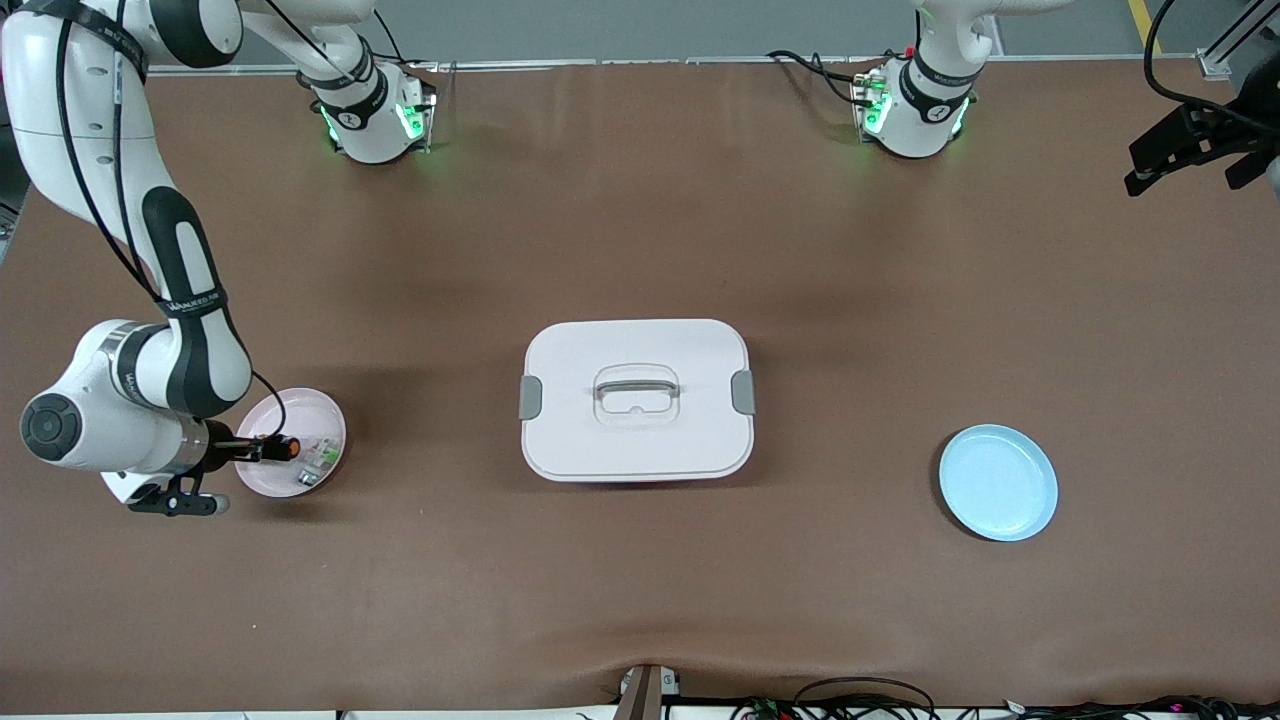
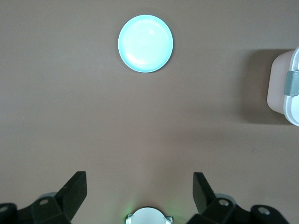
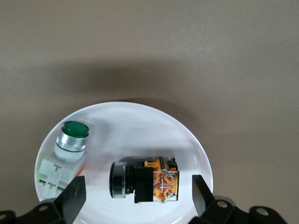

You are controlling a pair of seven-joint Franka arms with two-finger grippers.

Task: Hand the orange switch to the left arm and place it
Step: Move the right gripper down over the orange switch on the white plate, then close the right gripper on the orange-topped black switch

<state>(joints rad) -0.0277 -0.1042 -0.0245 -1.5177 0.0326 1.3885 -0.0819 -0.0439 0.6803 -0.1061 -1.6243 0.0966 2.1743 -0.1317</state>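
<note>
The orange switch [image 1: 285, 447] [image 3: 145, 179] lies on its side on the pink plate [image 1: 330, 420] [image 3: 140, 126] at the right arm's end of the table. My right gripper [image 1: 252, 449] [image 3: 138, 185] is open low over that plate, one finger on each side of the switch and neither touching it. The white box [image 1: 636, 400] [image 2: 286, 86] stands shut at the table's middle. My left gripper [image 1: 1185, 165] [image 2: 140, 179] waits open and holds nothing, high over the bare table at the left arm's end.
A green-and-white part [image 1: 320, 458] [image 3: 70, 144] lies on the pink plate beside the switch. A blue plate [image 1: 998, 482] [image 2: 145, 43] sits bare toward the left arm's end, nearer the front camera than the box. Cables run along the table's front edge [image 1: 860, 695].
</note>
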